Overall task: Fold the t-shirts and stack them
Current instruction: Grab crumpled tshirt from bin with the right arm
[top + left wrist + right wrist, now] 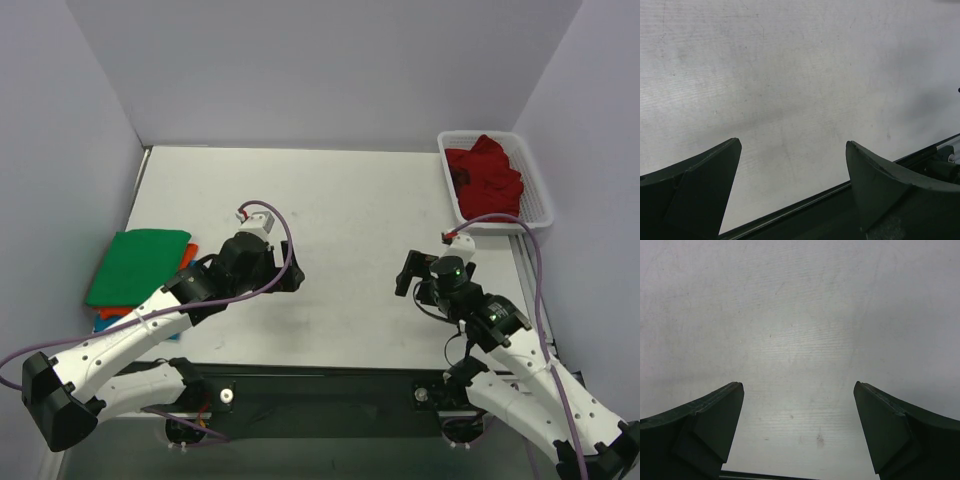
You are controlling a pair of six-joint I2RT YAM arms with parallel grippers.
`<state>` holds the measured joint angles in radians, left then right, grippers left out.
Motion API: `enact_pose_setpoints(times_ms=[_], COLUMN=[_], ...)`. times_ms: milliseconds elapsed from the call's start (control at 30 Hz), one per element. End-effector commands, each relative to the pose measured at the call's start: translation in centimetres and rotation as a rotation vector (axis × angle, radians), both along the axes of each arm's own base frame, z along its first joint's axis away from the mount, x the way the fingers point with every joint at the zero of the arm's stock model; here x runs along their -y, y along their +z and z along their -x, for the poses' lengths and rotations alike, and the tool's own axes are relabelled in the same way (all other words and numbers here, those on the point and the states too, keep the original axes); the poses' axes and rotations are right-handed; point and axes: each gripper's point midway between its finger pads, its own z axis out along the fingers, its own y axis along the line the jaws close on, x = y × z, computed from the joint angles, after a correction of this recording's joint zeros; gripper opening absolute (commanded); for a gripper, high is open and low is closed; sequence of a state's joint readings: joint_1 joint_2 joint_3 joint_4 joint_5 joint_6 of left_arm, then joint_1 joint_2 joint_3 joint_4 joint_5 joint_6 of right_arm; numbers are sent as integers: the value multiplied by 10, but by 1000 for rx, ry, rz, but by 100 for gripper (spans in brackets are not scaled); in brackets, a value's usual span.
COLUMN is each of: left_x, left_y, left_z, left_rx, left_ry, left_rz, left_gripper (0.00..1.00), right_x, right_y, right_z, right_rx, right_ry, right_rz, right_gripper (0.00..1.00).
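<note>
Found the left gripper (292,277) well above the white bench (350,200), left of middle and closer to the near edge than to the far one. Saw its dark fingers (700,185) spread wide apart in the left wrist view, with bare benchtop between them and nothing in their grasp. Caught a black rail (790,212) running along the near edge at the bottom of that view.

Found the right gripper (408,272) at much the same depth, right of middle, aimed toward the left one and well apart from it. Saw its fingers (705,425) likewise wide open over scuffed white surface, holding nothing. Traced a purple cable (532,260) looping from that wrist out toward the right edge.

Noted a folded green t-shirt (140,265) lying flat at the left edge, about halfway between the near and far corners, on top of a small stack. Made out an orange t-shirt (118,313) poking out beneath it on the near side. Spotted the dark red t-shirts (485,175) heaped unfolded inside a white mesh basket (533,180) at the far right corner, hard against the right edge. Saw both grippers well apart from every shirt.
</note>
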<state>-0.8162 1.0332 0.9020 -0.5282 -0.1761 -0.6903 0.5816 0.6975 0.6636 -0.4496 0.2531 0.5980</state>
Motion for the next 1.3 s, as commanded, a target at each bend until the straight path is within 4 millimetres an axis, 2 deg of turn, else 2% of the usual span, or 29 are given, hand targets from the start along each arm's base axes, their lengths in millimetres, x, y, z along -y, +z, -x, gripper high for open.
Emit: enact_pose_setpoints(times_ms=[0,133,267,367,400,467,500,567,600,633,667,700,733,833,867,900,933,967,1067,1100,1233,1267], left_x=[2,5,5,7,6,8,8,8,8,7,6,5,4,3,3,2,2,2,-1,1,-6,-7], left_y=[16,19,26,32,36,38,39,43,45,48,50,50,51,54,53,52,52,50,48,46,44,43], left_z=[-2,-1,-2,-4,-5,-5,-4,-4,-3,-4,-4,-4,-5,-4,-4,-5,-6,-6,-9,-6,-12,-12], left_rx=[36,35,44,56,58,56,56,62,61,65,70,64,68,67,67,65,59,58,49,38,31,26], left_ry=[-13,-27,-37,-44,-42,-49,-52,-58,-65,-63,-66,-69,-71,-88,-93,-90,-97,-102,-104,-123,-121,-130], left_rz=[29,36,31,30,32,37,40,48,49,51,48,46,43,49,44,43,50,52,58,64,60,57], left_gripper=[97,97,98,97,97,97,97,97,97,97,97,97,97,97,97,97,97,97,97,97,97,97], right_x=[3,1,0,8,20,33,47,63,69,90,100,109,130,155,171,176,181,196,214,223,232,231], right_y=[-3,1,12,30,42,53,66,75,68,85,85,72,83,64,69,53,47,38,19,6,-24,-40], right_z=[1,-3,-20,-52,-73,-94,-116,-138,-153,-169,-178,-191,-204,-233,-242,-254,-261,-272,-287,-296,-321,-327], right_rx=[-26,-34,-35,-39,-34,-32,-23,-19,-46,-9,-13,-50,-23,-51,-32,-52,-54,-59,-76,-86,-102,-127], right_ry=[5,11,16,-12,-66,-102,-158,-201,-218,-277,-307,-338,-391,-457,-493,-501,-516,-550,-603,-625,-622,-613], right_rz=[32,45,91,113,111,122,111,105,104,95,93,75,51,-7,-24,-39,-51,-50,-74,-85,-105,-105], right_gripper=[100,100,100,100,100,100,100,99,99,99,99,98,97,94,94,93,92,92,90,90,88,87])
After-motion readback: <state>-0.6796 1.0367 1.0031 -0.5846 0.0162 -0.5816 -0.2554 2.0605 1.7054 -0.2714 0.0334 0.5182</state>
